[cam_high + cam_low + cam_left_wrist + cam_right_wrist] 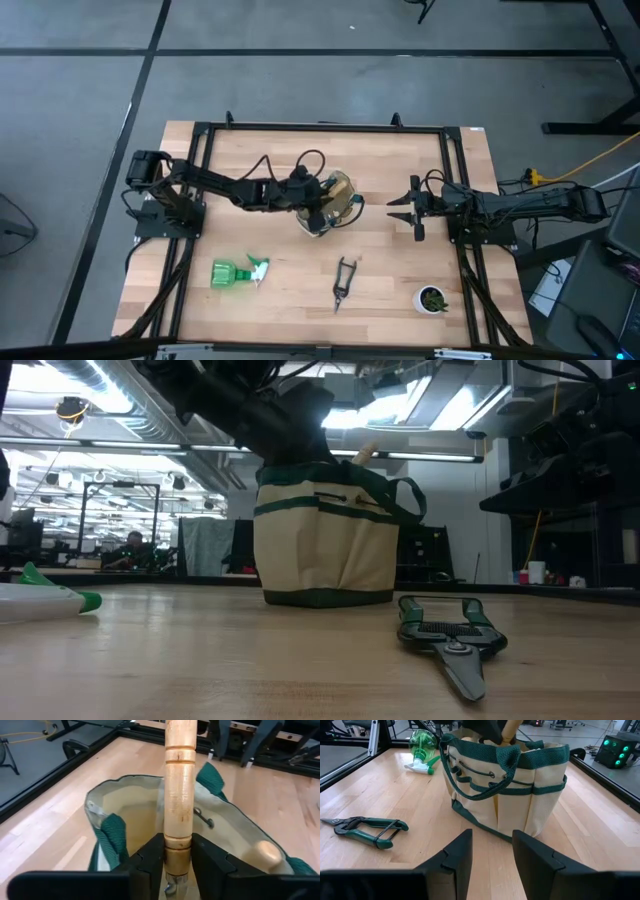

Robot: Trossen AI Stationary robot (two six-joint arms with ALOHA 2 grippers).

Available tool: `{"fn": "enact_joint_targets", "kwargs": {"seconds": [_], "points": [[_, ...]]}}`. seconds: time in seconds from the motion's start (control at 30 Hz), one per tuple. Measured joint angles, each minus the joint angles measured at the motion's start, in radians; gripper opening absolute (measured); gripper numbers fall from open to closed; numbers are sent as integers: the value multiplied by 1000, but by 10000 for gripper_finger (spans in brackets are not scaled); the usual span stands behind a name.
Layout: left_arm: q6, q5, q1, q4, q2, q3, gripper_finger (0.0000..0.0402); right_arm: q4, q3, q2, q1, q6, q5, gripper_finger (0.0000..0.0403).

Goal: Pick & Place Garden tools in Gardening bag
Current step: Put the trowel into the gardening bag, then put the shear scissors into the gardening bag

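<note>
The cream gardening bag [327, 203] with dark green trim stands upright at the table's middle; it also shows in the low view [325, 540] and the right wrist view [520, 790]. My left gripper [177, 857] is over the bag's open mouth, shut on a tool's wooden handle [179, 785]; the tool's head is hidden. A second wooden handle end [267, 854] lies inside the bag. The green spray bottle [238, 272] and the pruning shears [343, 282] lie on the table near the front. My right gripper [492, 852] is open and empty, right of the bag. My left gripper pinches the wooden handle between its two fingers at the end next to the metal neck [177, 851]. The fingers lie across the handle. The handle is tilted over the bag's mouth, and its free end sticks out above the rim [362, 455].
A small white pot with a green plant [432, 298] stands at the front right. The shears [450, 640] lie flat in front of the bag, and the spray bottle [422, 745] lies on its side to the bag's front left. A black frame [200, 130] runs around the table.
</note>
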Motion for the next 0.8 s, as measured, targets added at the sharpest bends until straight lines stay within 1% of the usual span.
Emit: {"fn": "enact_joint_targets", "kwargs": {"seconds": [0.13, 0.5, 0.67, 0.8], "points": [[-22, -8, 0, 1, 0, 0, 112, 0, 0, 0, 0, 0, 0, 144], [-24, -25, -1, 6, 0, 0, 156, 0, 0, 0, 0, 0, 0, 144], [-23, -24, -2, 73, 0, 0, 170, 0, 0, 0, 0, 0, 0, 144], [-23, 26, -2, 125, 0, 0, 173, 0, 0, 0, 0, 0, 0, 144]]}}
